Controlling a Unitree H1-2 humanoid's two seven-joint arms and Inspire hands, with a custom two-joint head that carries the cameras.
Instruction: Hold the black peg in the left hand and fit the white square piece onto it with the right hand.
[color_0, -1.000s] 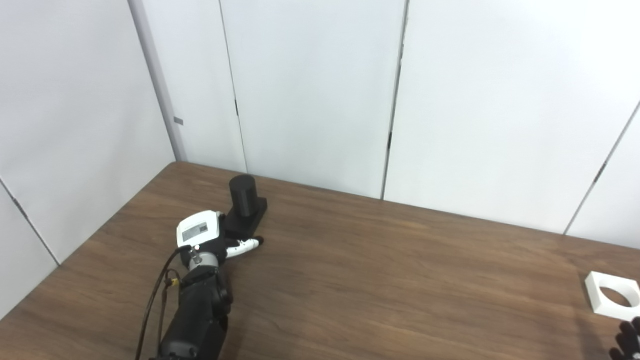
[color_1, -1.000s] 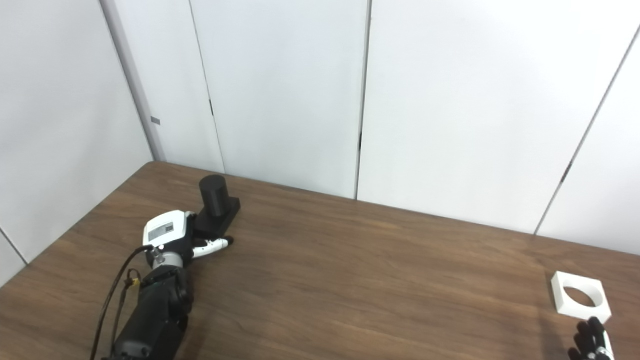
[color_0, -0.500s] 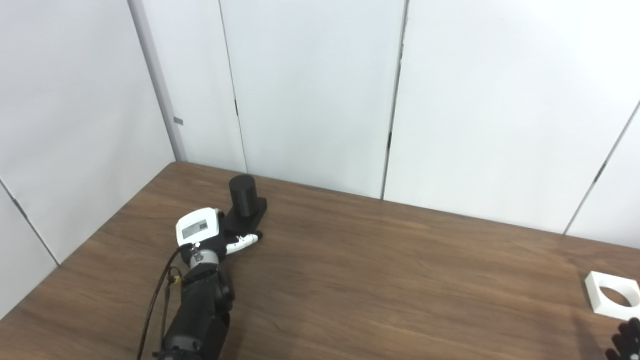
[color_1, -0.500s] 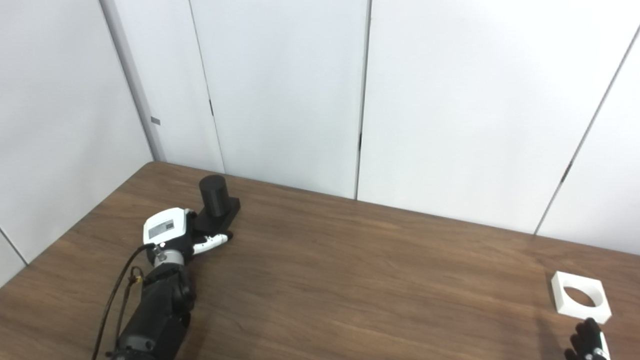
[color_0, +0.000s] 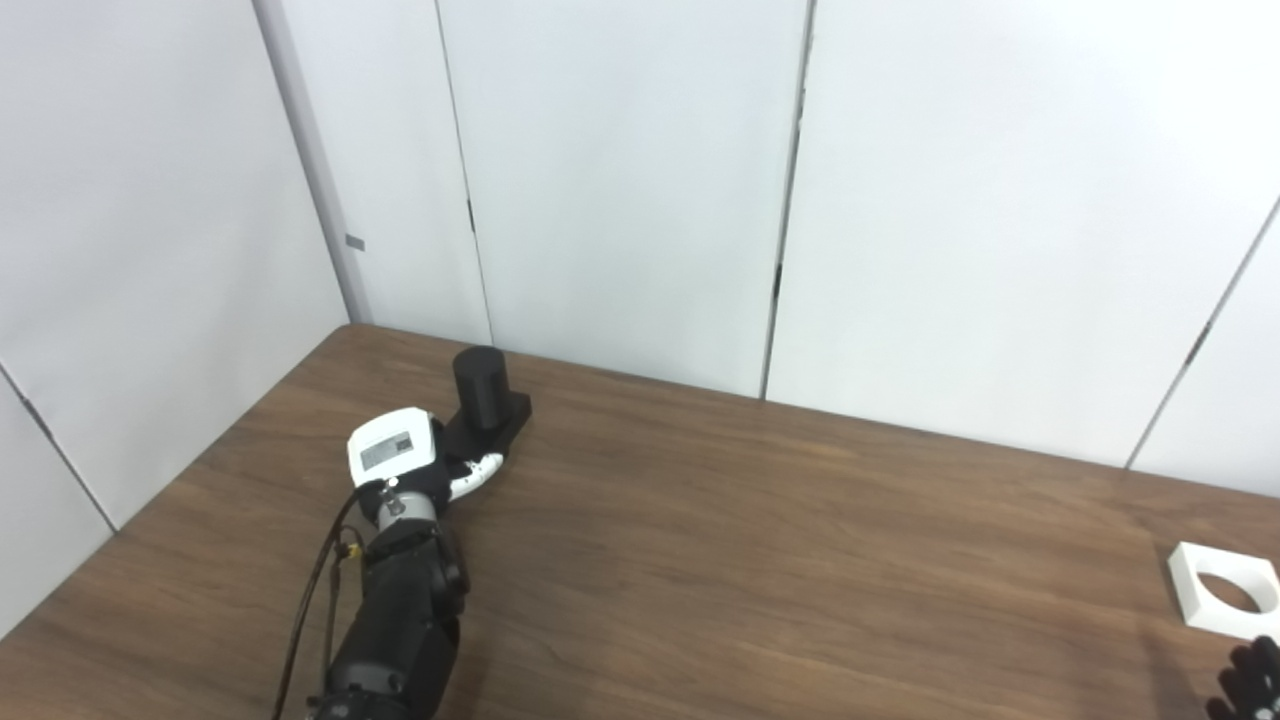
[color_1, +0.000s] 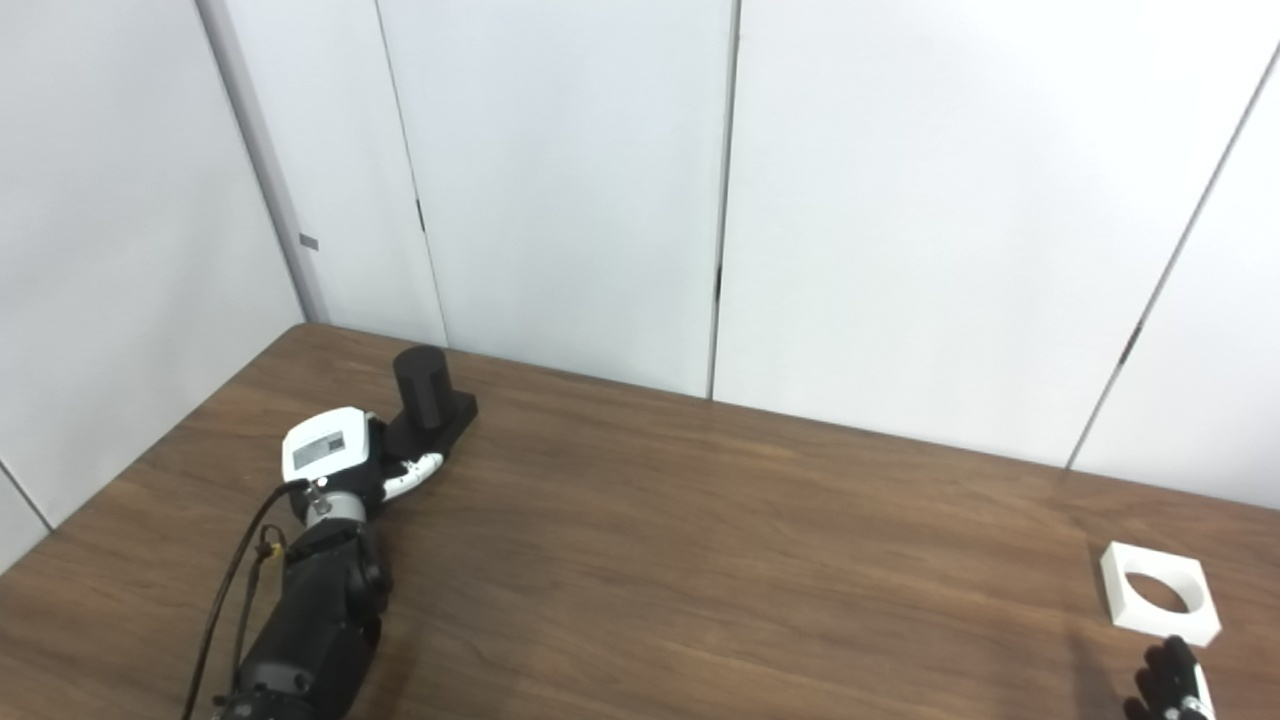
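Where the wooden table (color_0: 760, 560) meets the white panelled wall (color_0: 620, 180) at its far edge and another wall panel along its left edge, a corner is formed, and the black peg (color_0: 480, 373) is found close to that corner, upright on its flat black base (color_0: 492, 428). Little room is left between the peg and the far wall, while a wide stretch of bare tabletop is seen between the peg and the right side of the table. At that right side, well apart from the peg, the white square piece (color_1: 1158, 600) is laid flat near the table's right edge, its round hole facing up.

Nothing is seen standing between the two parts. A dark cable (color_0: 315, 590) is looped along the left forearm, clear of the peg.

The left hand (color_0: 425, 462) is reached out from the lower left, its white back turned up, and is set against the near side of the peg's base; a white fingertip (color_0: 487, 466) is curled along the base's near front edge. Whether the base is gripped or only touched cannot be told, since the fingers are largely hidden behind the hand. The right hand (color_1: 1170, 690) is shown only as dark fingertips at the lower right corner, just short of the white piece and not touching it; how far it is spread cannot be told
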